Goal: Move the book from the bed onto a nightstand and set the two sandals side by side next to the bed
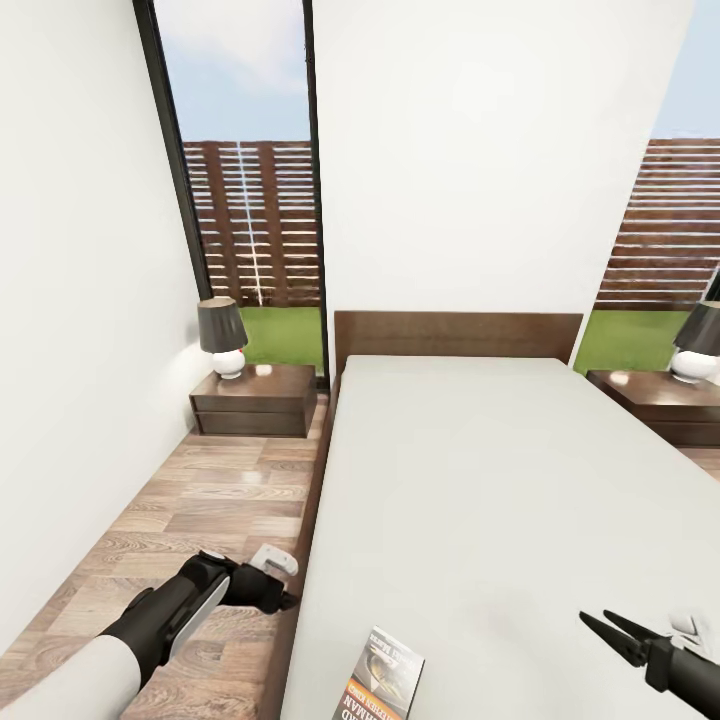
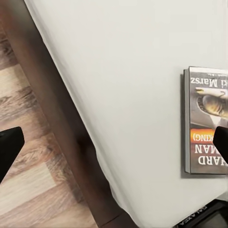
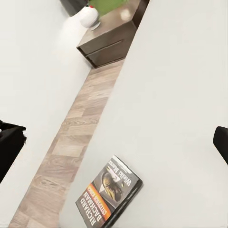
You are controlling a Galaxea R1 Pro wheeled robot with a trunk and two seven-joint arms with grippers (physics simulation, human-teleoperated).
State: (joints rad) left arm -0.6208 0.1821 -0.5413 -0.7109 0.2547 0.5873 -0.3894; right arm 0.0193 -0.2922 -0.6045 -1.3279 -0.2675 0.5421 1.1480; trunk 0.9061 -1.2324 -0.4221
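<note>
Head view: the paperback book (image 1: pixel 381 688) lies at six o'clock on the bed (image 1: pixel 480 500), left gripper (image 1: pixel 290 598) at eight, right gripper (image 1: pixel 610 630) at four, widely parted. Left wrist view: jaws wide, book (image 2: pixel 205 121) at three. Right wrist view: jaws wide, book (image 3: pixel 110 193) at six, nightstand (image 3: pixel 111 40) at twelve.

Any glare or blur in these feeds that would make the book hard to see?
Head view: bright sheen on the left nightstand top and the floor; the book is cut by the frame edge. Left wrist view: cover lettering on the book is sharp. Right wrist view: the book is crisp, no glare.
</note>
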